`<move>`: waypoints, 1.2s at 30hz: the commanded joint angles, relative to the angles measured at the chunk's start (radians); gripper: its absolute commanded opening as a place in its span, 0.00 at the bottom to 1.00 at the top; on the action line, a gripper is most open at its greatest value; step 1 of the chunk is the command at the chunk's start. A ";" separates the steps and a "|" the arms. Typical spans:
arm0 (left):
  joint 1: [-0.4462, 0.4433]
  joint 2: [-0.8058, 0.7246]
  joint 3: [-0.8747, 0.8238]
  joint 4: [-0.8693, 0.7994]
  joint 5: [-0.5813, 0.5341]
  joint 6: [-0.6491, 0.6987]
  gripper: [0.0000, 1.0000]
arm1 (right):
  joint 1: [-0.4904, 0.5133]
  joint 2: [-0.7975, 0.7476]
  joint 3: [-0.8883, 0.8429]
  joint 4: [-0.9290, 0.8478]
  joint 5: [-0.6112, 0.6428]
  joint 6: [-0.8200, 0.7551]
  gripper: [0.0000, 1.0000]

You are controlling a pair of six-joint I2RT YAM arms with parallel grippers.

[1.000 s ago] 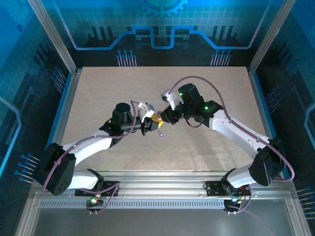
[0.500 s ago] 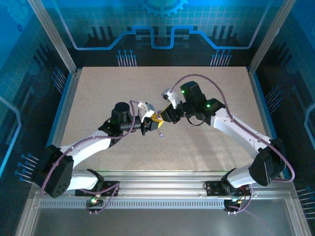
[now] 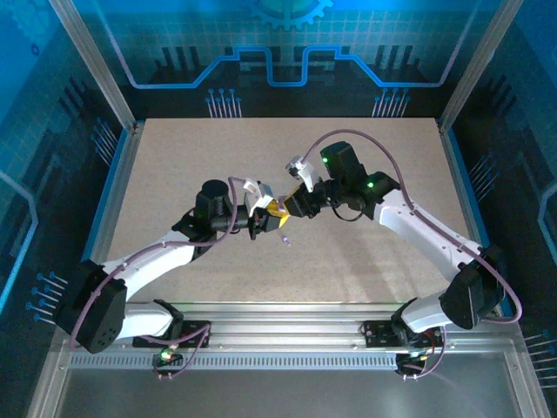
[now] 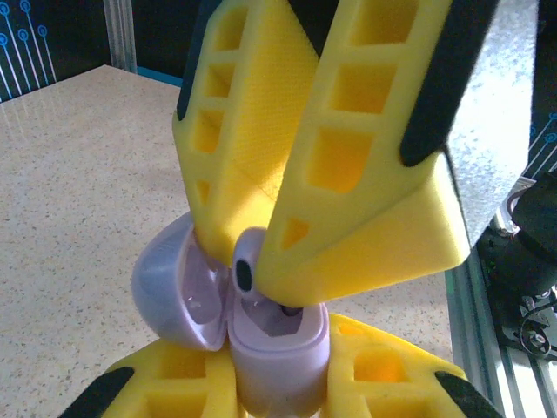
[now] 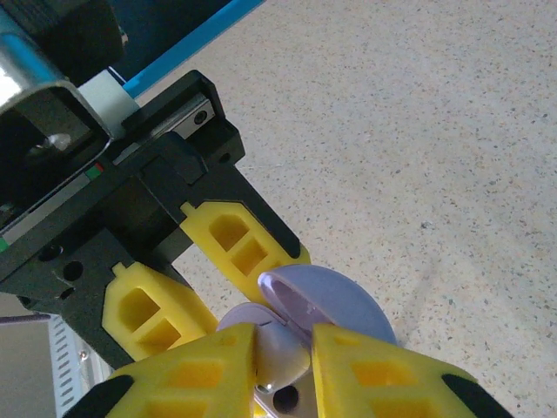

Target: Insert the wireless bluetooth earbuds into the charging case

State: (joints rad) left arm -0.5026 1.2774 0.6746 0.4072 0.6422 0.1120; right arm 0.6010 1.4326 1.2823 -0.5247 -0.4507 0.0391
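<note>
My right end effector (image 4: 245, 259) hides most of the earbud (image 4: 243, 273) it pinches; just one end shows. The charging case (image 4: 277, 353) runs off the bottom edge, held in my left end effector (image 4: 274, 387). A speck (image 3: 285, 238) on the desk (image 3: 174, 165) is too small to name.

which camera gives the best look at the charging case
Left wrist: the charging case is close up, lid hinged open, inside facing the camera. Right wrist catches the lid and some of the body; in top external it is too small to make out.
</note>
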 commanded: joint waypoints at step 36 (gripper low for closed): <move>-0.028 -0.069 0.027 0.017 0.039 0.051 0.07 | -0.039 -0.181 -0.027 0.024 0.043 0.214 0.39</move>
State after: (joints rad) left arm -0.5220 1.2404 0.6777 0.4007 0.6521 0.1326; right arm 0.5827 1.3029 1.2789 -0.5350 -0.4133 0.1486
